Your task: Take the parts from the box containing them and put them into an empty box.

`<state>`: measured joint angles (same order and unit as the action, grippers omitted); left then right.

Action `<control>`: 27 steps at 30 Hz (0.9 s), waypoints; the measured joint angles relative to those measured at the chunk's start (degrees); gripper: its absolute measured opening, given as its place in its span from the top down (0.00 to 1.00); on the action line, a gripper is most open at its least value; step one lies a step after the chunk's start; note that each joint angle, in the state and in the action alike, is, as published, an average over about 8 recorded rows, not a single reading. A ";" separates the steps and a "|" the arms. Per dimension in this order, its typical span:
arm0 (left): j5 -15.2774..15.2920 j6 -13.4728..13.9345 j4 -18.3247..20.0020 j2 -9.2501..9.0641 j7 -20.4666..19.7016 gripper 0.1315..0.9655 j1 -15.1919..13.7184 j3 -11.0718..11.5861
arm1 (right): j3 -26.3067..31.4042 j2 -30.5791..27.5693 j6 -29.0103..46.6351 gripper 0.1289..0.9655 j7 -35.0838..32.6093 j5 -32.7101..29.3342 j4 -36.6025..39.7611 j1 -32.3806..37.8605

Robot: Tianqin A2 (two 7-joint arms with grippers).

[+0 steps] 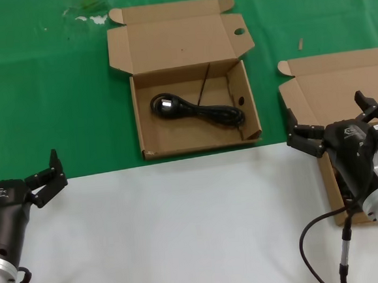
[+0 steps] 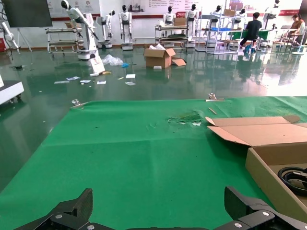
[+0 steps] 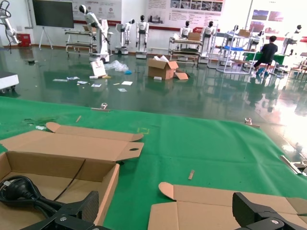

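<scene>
A brown box with round holes in its lid flap and side wall (image 1: 175, 135) lies open at the middle of the green mat. One black coiled cord (image 1: 200, 110) with a pale plug face lies inside it. A second open brown box (image 1: 335, 81) sits at the right. My right gripper (image 1: 331, 120) is open and empty above it and hides most of its inside. My left gripper (image 1: 49, 173) is open and empty at the near left. The right wrist view shows the holed box (image 3: 57, 167), the cord (image 3: 19, 189) and the second box's lid (image 3: 225, 211).
A white sheet (image 1: 182, 227) covers the near half of the table and the green mat (image 1: 41, 94) the far half. Small scraps (image 1: 91, 18) lie on the mat at the back. A black cable (image 1: 311, 237) hangs by my right arm.
</scene>
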<state>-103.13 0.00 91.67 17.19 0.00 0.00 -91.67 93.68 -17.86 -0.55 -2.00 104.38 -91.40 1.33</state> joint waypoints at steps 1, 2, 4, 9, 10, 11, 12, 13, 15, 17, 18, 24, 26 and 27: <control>0.00 0.00 0.00 0.00 0.00 0.00 0.00 0.00 | 0.00 0.00 0.00 0.00 0.00 0.00 0.00 0.00; 0.00 0.00 0.00 0.00 0.00 0.00 0.00 0.00 | 0.00 0.00 0.00 0.00 0.00 0.00 0.00 0.00; 0.00 0.00 0.00 0.00 0.00 0.00 0.00 0.00 | 0.00 0.00 0.00 0.00 0.00 0.00 0.00 0.00; 0.00 0.00 0.00 0.00 0.00 0.00 0.00 0.00 | 0.00 0.00 0.00 0.00 0.00 0.00 0.00 0.00; 0.00 0.00 0.00 0.00 0.00 0.00 0.00 0.00 | 0.00 0.00 0.00 0.00 0.00 0.00 0.00 0.00; 0.00 0.00 0.00 0.00 0.00 0.00 0.00 0.00 | 0.00 0.00 0.00 0.00 0.00 0.00 0.00 0.00; 0.00 0.00 0.00 0.00 0.00 0.00 0.00 0.00 | 0.00 0.00 0.00 0.00 0.00 0.00 0.00 0.00; 0.00 0.00 0.00 0.00 0.00 0.00 0.00 0.00 | 0.00 0.00 0.00 0.00 0.00 0.00 0.00 0.00; 0.00 0.00 0.00 0.00 0.00 0.00 0.00 0.00 | 0.00 0.00 0.00 0.00 0.00 0.00 0.00 0.00; 0.00 0.00 0.00 0.00 0.00 0.00 0.00 0.00 | 0.00 0.00 0.00 0.00 0.00 0.00 0.00 0.00; 0.00 0.00 0.00 0.00 0.00 0.00 0.00 0.00 | 0.00 0.00 0.00 0.00 0.00 0.00 0.00 0.00; 0.00 0.00 0.00 0.00 0.00 0.00 0.00 0.00 | 0.00 0.00 0.00 0.00 0.00 0.00 0.00 0.00; 0.00 0.00 0.00 0.00 0.00 0.00 0.00 0.00 | 0.00 0.00 0.00 0.00 0.00 0.00 0.00 0.00; 0.00 0.00 0.00 0.00 0.00 0.00 0.00 0.00 | 0.00 0.00 0.00 0.00 0.00 0.00 0.00 0.00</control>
<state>-103.13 0.00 91.67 17.19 0.00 0.00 -91.67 93.68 -17.86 -0.55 -2.00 104.38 -91.40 1.33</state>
